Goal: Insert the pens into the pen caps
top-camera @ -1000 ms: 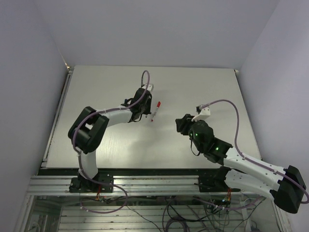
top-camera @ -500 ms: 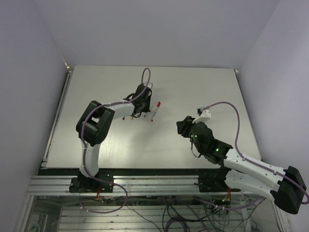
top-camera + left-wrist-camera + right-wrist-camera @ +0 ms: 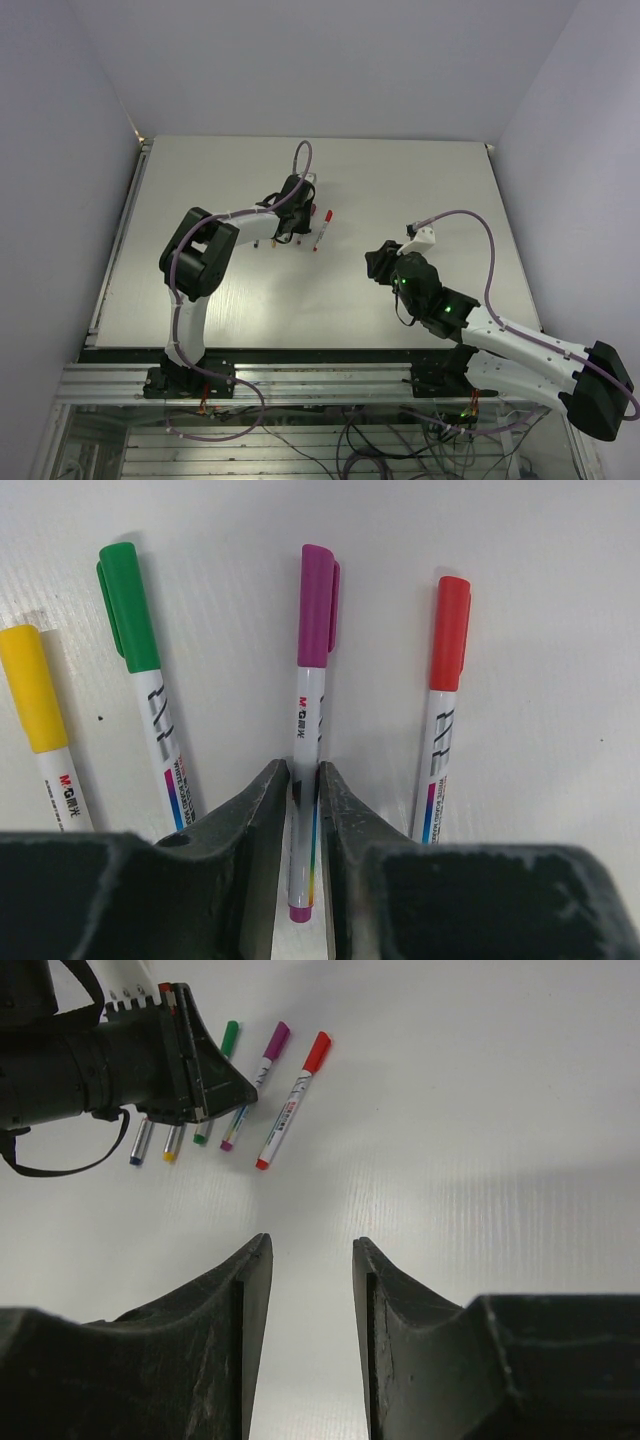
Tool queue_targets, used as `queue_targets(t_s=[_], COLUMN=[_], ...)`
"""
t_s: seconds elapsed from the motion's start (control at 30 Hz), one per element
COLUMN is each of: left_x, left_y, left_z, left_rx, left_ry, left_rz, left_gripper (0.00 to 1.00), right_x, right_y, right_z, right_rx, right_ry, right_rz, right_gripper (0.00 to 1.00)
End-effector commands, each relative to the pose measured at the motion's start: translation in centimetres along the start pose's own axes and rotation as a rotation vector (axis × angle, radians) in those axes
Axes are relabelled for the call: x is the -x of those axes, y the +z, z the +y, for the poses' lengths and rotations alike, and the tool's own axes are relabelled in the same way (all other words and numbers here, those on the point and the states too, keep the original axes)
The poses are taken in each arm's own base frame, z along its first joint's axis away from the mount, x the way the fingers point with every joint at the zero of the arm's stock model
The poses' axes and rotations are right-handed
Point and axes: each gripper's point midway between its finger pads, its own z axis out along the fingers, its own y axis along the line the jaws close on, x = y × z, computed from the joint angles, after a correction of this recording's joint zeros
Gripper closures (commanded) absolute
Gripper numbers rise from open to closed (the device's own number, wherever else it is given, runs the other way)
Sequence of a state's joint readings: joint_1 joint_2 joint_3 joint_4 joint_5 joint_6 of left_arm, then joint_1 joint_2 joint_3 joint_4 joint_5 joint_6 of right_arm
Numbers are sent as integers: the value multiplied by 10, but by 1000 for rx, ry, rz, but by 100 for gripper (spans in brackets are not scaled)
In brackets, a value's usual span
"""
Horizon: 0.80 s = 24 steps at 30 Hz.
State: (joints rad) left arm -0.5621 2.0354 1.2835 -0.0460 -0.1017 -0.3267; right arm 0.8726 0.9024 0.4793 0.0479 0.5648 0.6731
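1. Since a second ago, the left arm's elbow has swung down and towards the far side, folding the arm more tightly. Its wrist has shifted slightly right over the row of pens. The right arm has barely changed.
2. The left gripper (image 3: 301, 767) sits low over the tabletop (image 3: 420, 180), left of centre. Its jaws are narrow, straddling the barrel of the magenta-capped pen (image 3: 310, 705). In the wrist view both inner faces look to be against the barrel. The pen lies flat on the tabletop.
3. The magenta cap (image 3: 318, 605) is seated on the pen's far end. The barrel's near end is plugged in the same colour and shows just past the fingertips.
4. The neighbouring pens lie roughly parallel and also carry their caps. The green-capped pen (image 3: 150, 705) is to the left, with the yellow-capped pen (image 3: 45, 740) further left. The red-capped pen (image 3: 441, 720) is to the right, set apart from the jaws.
5. The right wrist view shows a fifth pen with a blue end (image 3: 140, 1143) at the far left of the row. Its far half is hidden behind the left gripper, so whether it has a cap cannot be told.
6. The right gripper (image 3: 310, 1245) hovers right of centre, well apart from the pens. Its jaws stand apart at a moderate gap and hold nothing, with bare tabletop between them.
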Motion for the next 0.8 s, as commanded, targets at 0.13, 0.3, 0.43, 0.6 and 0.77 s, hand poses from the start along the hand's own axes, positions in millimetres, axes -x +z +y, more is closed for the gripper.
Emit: queue_targets(t_s=[0.13,0.3,0.43,0.6,0.77], left_x=[1,20,43,66,66], left_y=[-6,-17,-35,-62,-92], left_z=[-2,-6,-13,-17,-12], left_rx=[-15,-28,-55,-80,-87], left_ry=[-8,-5,-11,-10,-33], left_rz=[27,-12,-72,-143,-210], left_gripper=[70,70,70,69,69], right_x=[7,12,17,23,36], right_y=[1,-1,-2,-4,-6], right_z=[6,8,7,1,-18], right_rx=[16,25,20,-6,-75], right_ry=[10,6,3,-15,-22], right_rz=[-22,-34,-51,-73,-127], right_gripper=[63,63,63,63,63])
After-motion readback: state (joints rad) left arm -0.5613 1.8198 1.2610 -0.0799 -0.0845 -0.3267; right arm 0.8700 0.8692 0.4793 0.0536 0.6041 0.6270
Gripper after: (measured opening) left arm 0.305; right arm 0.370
